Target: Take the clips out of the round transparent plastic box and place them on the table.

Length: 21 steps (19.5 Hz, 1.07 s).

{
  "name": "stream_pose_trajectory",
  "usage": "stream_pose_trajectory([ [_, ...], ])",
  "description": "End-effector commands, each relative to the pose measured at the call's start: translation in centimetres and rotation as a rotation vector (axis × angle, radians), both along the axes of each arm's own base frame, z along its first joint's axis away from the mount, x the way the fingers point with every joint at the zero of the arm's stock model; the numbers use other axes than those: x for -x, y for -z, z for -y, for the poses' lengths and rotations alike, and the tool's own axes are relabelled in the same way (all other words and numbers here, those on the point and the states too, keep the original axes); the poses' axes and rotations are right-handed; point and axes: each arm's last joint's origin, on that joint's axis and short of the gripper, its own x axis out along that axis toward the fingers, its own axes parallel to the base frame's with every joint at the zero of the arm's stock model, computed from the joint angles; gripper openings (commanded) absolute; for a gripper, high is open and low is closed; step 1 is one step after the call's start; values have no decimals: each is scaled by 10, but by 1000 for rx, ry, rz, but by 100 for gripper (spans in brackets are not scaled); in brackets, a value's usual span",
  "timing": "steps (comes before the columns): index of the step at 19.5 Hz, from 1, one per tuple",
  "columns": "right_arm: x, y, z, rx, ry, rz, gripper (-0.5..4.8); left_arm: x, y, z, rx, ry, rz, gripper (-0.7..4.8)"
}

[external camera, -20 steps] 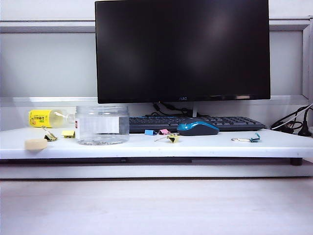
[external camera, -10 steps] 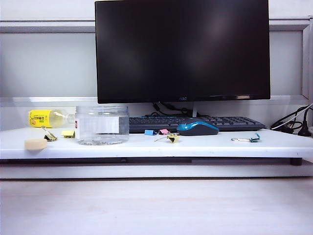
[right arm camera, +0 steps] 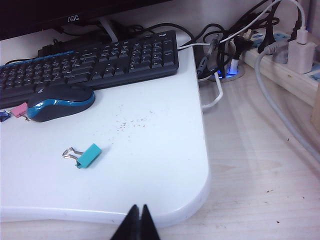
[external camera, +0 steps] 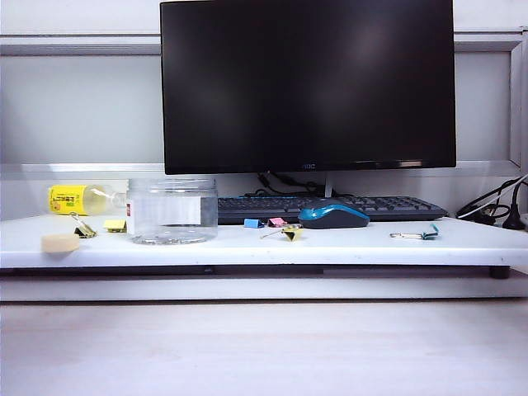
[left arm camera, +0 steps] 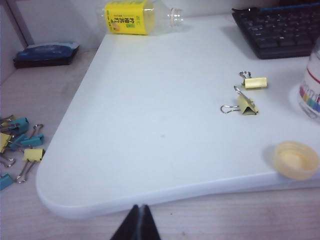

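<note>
Three yellow clips (external camera: 291, 233) lie on the table (external camera: 346, 245), and the box (external camera: 172, 211) looks empty. Both grippers, left (left arm camera: 139, 225) and right (right arm camera: 138, 225), are pressed together, holding nothing, back by the table's front edge. I think the job is done; next, just rest.

The round transparent plastic box (external camera: 172, 211) is clear, glossy ribbed plastic with a white paper label, the table (left arm camera: 165, 130) smooth matt white, the clips (left arm camera: 246, 105) yellow-painted with shiny silver wire handles, and both closed gripper tips, left gripper (left arm camera: 136, 225) and right gripper (right arm camera: 136, 224), matt black.
</note>
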Motion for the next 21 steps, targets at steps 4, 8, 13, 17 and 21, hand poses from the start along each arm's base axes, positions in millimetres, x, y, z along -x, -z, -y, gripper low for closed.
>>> stream_pose_trajectory([
  [4,0,-2,0,-1,0,21,0,0,4,0,-2,3,-19,-5],
  [8,0,-2,0,121,-6,29,0,0,4,0,-2,4,-19,-5],
  [13,0,0,0,258,-25,25,0,0,4,0,-2,4,-19,-5],
  [17,0,3,0,286,-28,2,0,0,4,0,-2,4,-19,-5],
  [21,0,3,0,286,-29,2,0,0,4,0,-2,4,-19,-5],
])
